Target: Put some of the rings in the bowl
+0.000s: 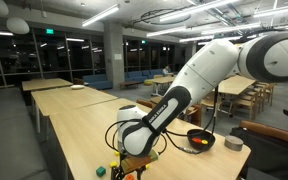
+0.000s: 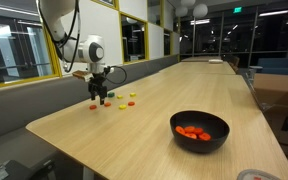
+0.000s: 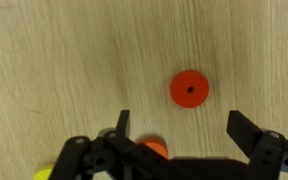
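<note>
In the wrist view an orange-red ring lies flat on the wooden table, just beyond my open gripper. Nothing sits between the fingers. A second orange ring peeks out beside the left finger, half hidden by the gripper body. In an exterior view the gripper hangs low over several loose rings on the left side of the table. The black bowl stands well away from them, nearer the camera, with several orange rings inside. The bowl also shows in an exterior view, to the right of the gripper.
A yellow piece lies at the lower left of the wrist view. A small grey round container stands beside the bowl. A green piece lies near the table's front edge. More long tables stand behind.
</note>
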